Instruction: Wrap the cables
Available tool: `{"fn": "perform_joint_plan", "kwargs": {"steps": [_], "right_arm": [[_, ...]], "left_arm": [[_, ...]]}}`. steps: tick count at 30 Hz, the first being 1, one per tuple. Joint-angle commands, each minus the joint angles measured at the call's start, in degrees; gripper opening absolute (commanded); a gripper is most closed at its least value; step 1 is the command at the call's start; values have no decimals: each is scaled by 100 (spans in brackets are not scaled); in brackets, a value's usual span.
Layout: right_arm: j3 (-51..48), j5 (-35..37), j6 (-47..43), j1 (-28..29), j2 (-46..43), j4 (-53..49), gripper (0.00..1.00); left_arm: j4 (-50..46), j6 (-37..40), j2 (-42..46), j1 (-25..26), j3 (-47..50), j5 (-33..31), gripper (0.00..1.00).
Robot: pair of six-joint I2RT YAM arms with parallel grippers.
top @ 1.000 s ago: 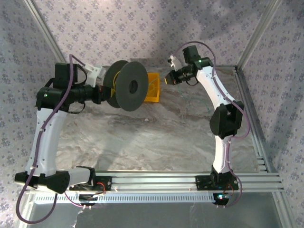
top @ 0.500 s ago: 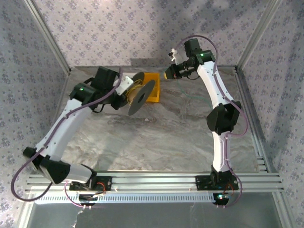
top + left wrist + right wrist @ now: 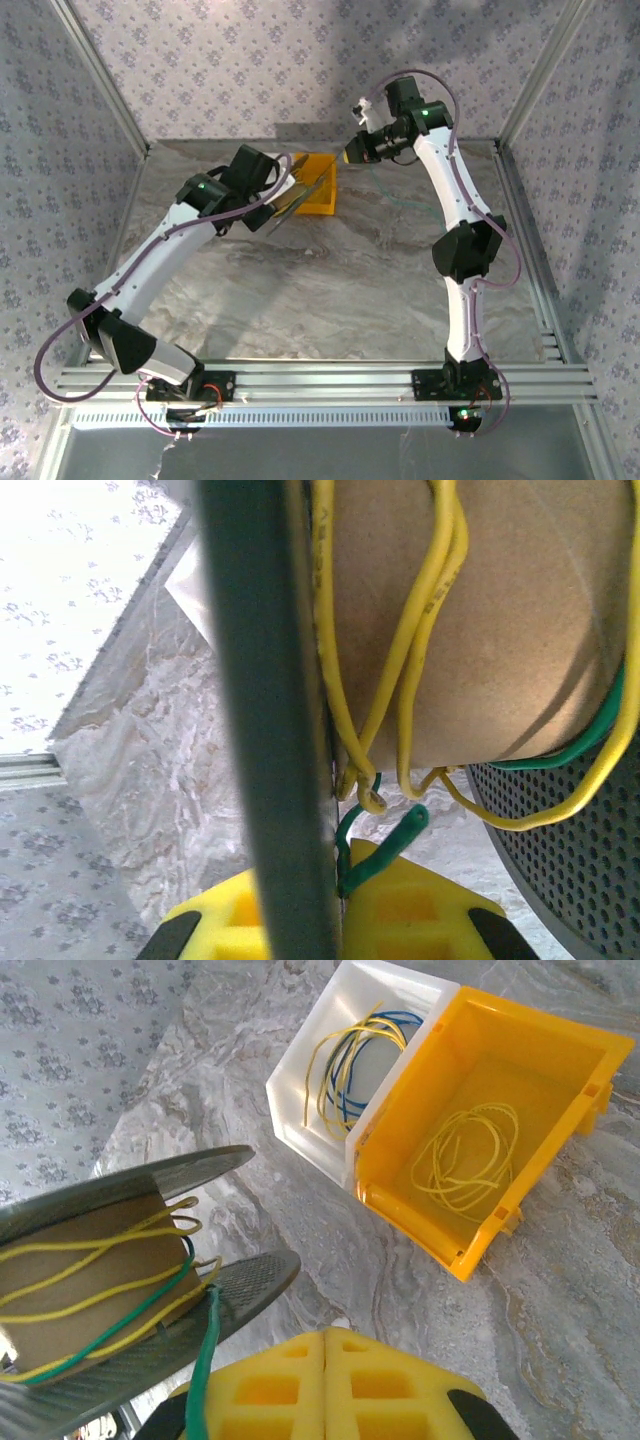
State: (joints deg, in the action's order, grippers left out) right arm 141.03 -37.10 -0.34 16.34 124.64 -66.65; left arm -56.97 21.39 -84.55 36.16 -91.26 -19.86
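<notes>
Left claw (image 3: 335,925) clamped shut, yellow pads (image 3: 430,915) on either side of the thin dark flange (image 3: 265,680) of the spool, gripping that edge. Just beside the pads, the stub end of the green cable (image 3: 390,838), curling away from the flange. Above, on the brown cardboard core (image 3: 520,630), several loose turns of the yellow cable (image 3: 440,580), ends hooked low near the flange, plus a stretch of green along the core's lower right. Further right, the second flange (image 3: 570,870), perforated. Below and to the left, marbled tabletop (image 3: 130,770).

Right claw (image 3: 325,1380) closed too, pads pressed flat together with no gap. Close against its left side, the green cable, running up to the spool (image 3: 110,1260); cannot tell whether pinched or only passing beside. Beyond, on the tabletop, a white bin (image 3: 300,1070) with blue and yellow cables (image 3: 350,1055), touching a yellow bin (image 3: 540,1050) with a loose coil of thin yellow cable (image 3: 465,1160).

From above, spool tilted at the left claw, just beside the yellow bin at the far end; right claw near, a little apart to the right.
</notes>
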Motion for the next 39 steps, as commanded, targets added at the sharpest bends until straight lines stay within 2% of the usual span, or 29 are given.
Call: {"fn": "perform_joint_plan", "kwargs": {"steps": [1, 5, 13, 22, 28, 32, 36, 39], "right_arm": [[635, -112, 405, -140, -362, 726, 0], [1154, -445, 574, 167, -385, 819, 0], [1068, -618, 329, 921, -763, 766, 0], [165, -482, 99, 1762, -1221, 985, 0], [-372, -482, -62, 2007, -1452, 1104, 20], [-951, -447, -107, 1924, -1701, 1278, 26], [-2031, -555, 87, 1691, -2194, 1922, 33], [-2863, -649, 227, 1505, -2576, 2430, 44]], "left_arm": [[-1848, 410, -245, -90, 52, -1165, 0], [-1878, 342, -462, -87, 6, -1293, 0], [-2173, 165, -1057, -92, -768, -1878, 0], [-3276, -720, -2531, -214, -3516, -2304, 0], [-3329, -1050, -2839, -227, -4418, -2365, 0], [-3299, -1145, -2795, -273, -4690, -2231, 0], [-3153, -1155, -2622, -362, -4884, -1963, 0], [-3013, -1057, -2478, -385, -4954, -1923, 0]]}}
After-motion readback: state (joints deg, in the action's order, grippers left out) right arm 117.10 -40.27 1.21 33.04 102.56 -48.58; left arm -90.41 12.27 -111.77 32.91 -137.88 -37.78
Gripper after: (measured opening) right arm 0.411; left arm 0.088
